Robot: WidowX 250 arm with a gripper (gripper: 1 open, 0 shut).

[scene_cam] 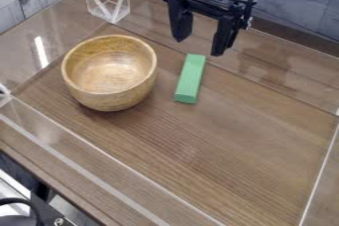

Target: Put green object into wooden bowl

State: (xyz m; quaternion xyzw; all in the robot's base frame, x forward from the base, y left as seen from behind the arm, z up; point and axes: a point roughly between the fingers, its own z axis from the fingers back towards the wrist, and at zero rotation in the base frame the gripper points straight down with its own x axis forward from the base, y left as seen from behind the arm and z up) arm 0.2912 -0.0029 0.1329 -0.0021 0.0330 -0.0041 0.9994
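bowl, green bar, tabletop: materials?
Wooden bowl: light tan wood, visible grain rings, smooth satin look. Green bar: uniform bright green, matte, no grain; likely plastic, foam or painted wood. Table: dark wood-grain surface, glossy reflections; possibly laminate.

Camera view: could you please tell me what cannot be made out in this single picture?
- Arm above the gripper: cut off by the top edge.
- Wooden bowl: far outer wall hidden by its own rim.
- Green object: underside and right face turned away.
- Clear object at back: transparent, shape unclear.
- Dark item, bottom-left corner: cropped.
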